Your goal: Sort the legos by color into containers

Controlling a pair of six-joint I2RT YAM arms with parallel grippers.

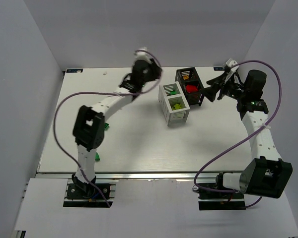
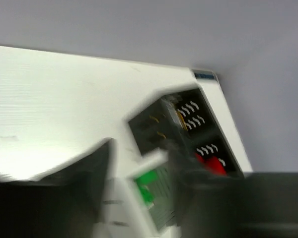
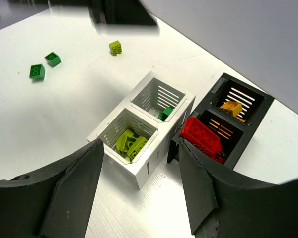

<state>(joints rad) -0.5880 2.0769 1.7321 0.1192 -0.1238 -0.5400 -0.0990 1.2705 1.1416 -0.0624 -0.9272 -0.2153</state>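
We are listing red legos [image 3: 201, 136] and an orange lego [image 3: 231, 107] sitting in the black bin [image 3: 260, 106]. Lime legos [image 3: 129, 143] and a green lego [image 3: 165, 114] are sitting in the white bin [image 3: 139, 173], each colour in its own compartment. Loose legos [image 3: 37, 71] are lying apart on the table [image 3: 49, 124]. Above the bins, the right gripper [image 3: 141, 153] is hanging spread wide, holding nothing. The left gripper [image 1: 146, 73] is showing only as blur, so we cannot tell its grip.

Your left wrist view is smeared by motion, so the left gripper [image 2: 144, 198] reads as dark blur and you cannot tell how its jaws stand. From above, the left arm [image 1: 92, 124] partly hides two green legos [image 1: 107, 127].

Red legos [image 3: 201, 136] lie in the black bin [image 3: 248, 88].
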